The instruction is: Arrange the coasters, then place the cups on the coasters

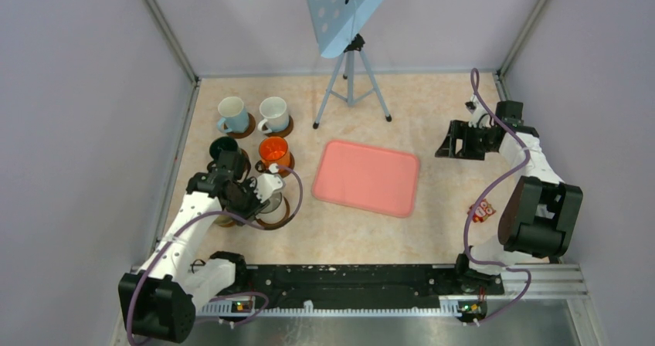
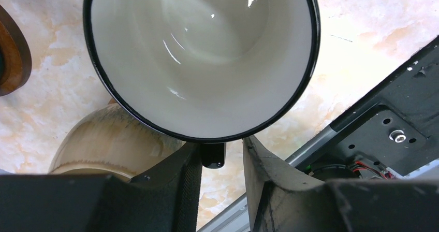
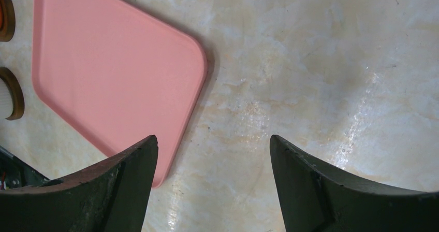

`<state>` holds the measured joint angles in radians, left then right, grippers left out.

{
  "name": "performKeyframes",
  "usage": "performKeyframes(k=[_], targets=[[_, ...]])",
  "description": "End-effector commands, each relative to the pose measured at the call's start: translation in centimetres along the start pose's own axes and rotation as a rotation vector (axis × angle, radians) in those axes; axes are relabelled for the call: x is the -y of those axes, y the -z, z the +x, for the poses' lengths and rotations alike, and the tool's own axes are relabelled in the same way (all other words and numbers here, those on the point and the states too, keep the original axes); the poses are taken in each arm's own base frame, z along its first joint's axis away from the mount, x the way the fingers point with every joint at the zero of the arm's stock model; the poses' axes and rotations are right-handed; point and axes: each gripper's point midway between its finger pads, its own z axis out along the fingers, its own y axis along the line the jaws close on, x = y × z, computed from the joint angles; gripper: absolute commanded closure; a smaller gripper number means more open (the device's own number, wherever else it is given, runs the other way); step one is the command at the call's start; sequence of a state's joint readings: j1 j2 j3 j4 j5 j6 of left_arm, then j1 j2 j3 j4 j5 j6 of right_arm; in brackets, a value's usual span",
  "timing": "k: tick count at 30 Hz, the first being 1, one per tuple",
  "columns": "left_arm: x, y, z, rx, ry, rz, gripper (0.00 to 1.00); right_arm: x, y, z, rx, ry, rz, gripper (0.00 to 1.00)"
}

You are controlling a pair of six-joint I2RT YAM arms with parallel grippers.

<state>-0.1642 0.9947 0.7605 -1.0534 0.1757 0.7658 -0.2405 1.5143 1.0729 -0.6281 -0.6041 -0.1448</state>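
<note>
Where the left gripper (image 2: 221, 164) stands, its jaws are parted narrowly on either side of the handle (image 2: 213, 158) of the dark-rimmed white mug (image 2: 202, 56); a gap shows at the right finger, so the handle is flanked and not clamped.

- Item 1, dark-rimmed white mug: upright, at near left of the table (image 3: 321, 61). In the top view it appears to sit on a brown coaster (image 1: 284, 216), whose edge shows at its near right.
- Item 2, beige mug (image 2: 103, 144): just beside item 1, on its left, largely hidden under the arm. Whether a coaster lies beneath it cannot be told.
- Items 3 to 6: light blue mug, white mug, dark mug (image 1: 224, 147) and orange mug (image 1: 273, 151), in 2 rows at far left, each on a brown disc.
- Right gripper (image 3: 213, 159): jaws wide, holding nothing, over bare table just right of the pink tray (image 3: 114, 71).

Status, by judgement: 4 cups placed, the 5th set down and about released, the 6th unconfirmed.
</note>
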Motion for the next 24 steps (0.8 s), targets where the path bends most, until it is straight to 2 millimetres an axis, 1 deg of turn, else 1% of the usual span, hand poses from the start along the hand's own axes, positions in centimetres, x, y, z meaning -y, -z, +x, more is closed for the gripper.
performKeyframes(k=[1,5,7,9,15,17,20,24], targets=[[0.4,1.0,-0.8,0.033,-0.021,0.024,0.61,0.2,0.0,-0.7,0.034,0.008,-0.011,0.22],[1.1,1.3,-0.8,0.032,-0.015,0.062,0.66,0.2,-0.1,-0.6,0.033,0.005,-0.015,0.22],[1.6,1.4,-0.8,0.031,-0.013,0.091,0.67,0.2,-0.1,-0.6,0.033,0.005,-0.016,0.22],[1.8,1.4,-0.8,0.029,-0.008,0.103,0.64,0.2,-0.2,-0.5,0.032,0.004,-0.016,0.22],[1.5,1.2,-0.8,0.016,0.024,0.094,0.56,0.1,-0.2,-0.5,0.033,0.006,-0.022,0.22],[1.3,1.4,-0.9,0.017,0.032,0.085,0.51,0.1,-0.1,-0.5,0.032,0.011,-0.023,0.22],[1.0,1.9,-1.4,0.030,0.044,0.067,0.39,-0.1,0.0,-0.4,0.029,0.022,-0.032,0.22],[-0.1,3.2,-3.0,0.076,0.051,0.027,0.23,-0.4,0.2,-0.4,0.026,0.037,-0.039,0.22]])
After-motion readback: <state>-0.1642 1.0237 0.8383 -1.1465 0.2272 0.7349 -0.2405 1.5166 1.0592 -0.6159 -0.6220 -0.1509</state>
